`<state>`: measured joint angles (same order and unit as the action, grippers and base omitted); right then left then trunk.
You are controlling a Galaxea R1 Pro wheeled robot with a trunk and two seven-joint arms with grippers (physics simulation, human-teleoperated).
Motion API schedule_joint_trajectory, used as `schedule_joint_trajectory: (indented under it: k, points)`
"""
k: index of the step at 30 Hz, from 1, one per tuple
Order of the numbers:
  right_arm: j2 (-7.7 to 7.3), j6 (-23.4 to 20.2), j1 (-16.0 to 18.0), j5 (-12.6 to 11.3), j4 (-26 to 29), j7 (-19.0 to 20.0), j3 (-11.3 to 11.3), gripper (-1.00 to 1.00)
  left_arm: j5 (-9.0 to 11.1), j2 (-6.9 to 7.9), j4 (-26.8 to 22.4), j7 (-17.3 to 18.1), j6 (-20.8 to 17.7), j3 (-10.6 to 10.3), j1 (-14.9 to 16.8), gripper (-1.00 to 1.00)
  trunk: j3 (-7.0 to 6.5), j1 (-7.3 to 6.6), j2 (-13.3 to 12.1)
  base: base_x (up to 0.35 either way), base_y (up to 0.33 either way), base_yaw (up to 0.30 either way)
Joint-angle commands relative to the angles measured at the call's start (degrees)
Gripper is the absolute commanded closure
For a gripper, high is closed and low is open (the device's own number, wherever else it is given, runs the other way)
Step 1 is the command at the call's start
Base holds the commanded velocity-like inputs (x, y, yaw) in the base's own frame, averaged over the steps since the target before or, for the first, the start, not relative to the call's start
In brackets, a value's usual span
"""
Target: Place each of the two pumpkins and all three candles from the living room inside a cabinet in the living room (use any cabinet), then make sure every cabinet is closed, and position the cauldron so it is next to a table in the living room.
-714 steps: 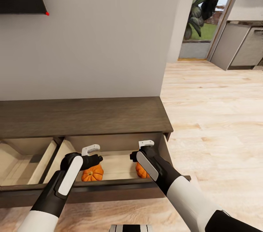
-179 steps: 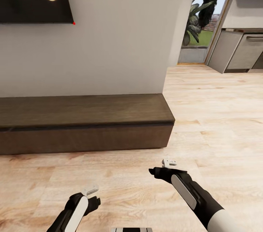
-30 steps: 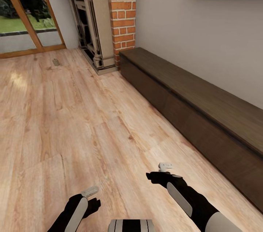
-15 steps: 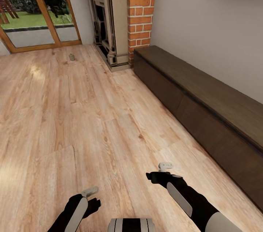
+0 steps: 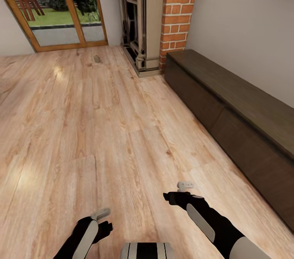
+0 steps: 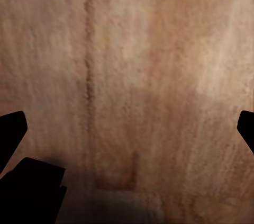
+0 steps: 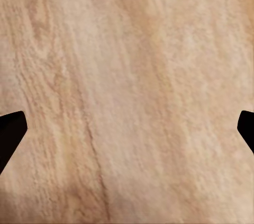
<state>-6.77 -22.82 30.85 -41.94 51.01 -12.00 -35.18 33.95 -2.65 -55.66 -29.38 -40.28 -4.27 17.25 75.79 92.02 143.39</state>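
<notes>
Evidently the robot is in transit across the living room's wooden floor (image 5: 81, 128), and both arms are carried low and tucked near the trunk, which suits travelling rather than reaching. The left hand (image 5: 105, 226) hangs over bare planks with nothing in it; in the left wrist view its dark fingertips (image 6: 11, 128) sit at opposite edges of the picture, so it is spread wide. The right hand (image 5: 168, 196) is likewise spread and empty, its fingertips (image 7: 10, 128) far apart over plain wood grain. The cabinet (image 5: 228, 116), the long dark-brown unit, runs along the white wall at the right, and every front along it looks flush and shut, probably because the job asks that every cabinet be closed. Beyond its far end stands a brick column (image 5: 177, 10) beside a fireplace (image 5: 136, 14), and a glass door (image 5: 61, 5) gives onto a garden. On the floor near that door lies a small tan object (image 5: 96, 59), well apart from the robot; it may be one of the candles, though it is too small to tell. The empty, spread hands would suit a pick-up there.
</notes>
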Motion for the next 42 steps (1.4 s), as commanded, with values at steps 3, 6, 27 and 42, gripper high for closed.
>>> schedule_joint_trajectory:
  k: [3, 6, 27, 42]
  points:
    - [-0.08, -0.08, 0.07, -0.60, 0.14, -0.57, -0.25, -1.00, 0.59, 0.01, -0.06, -0.59, -0.07, -0.08, 0.03, -1.00, 0.23, -0.01, 0.02, 0.000, 0.000, 0.236]
    - [-0.08, -0.05, 0.07, -0.60, 0.14, -0.57, -0.24, -1.00, 0.59, 0.01, -0.06, -0.55, -0.07, -0.09, 0.06, -1.00, 0.41, -0.01, 0.02, 0.000, 0.000, 0.236]
    - [1.29, -0.03, 0.08, 2.67, -2.68, -0.57, -0.26, -1.00, 0.59, 0.01, -0.06, -0.59, -0.07, -0.12, 0.04, -1.00, 1.70, -0.01, 0.02, 0.000, 0.000, 0.235]
    - [1.32, -0.05, 0.07, 3.09, -3.04, -0.65, -0.24, -1.00, 0.50, 0.01, 3.26, -0.60, 3.97, -0.35, 0.05, -1.00, 2.62, -0.01, 0.02, 0.000, 0.000, 0.236]
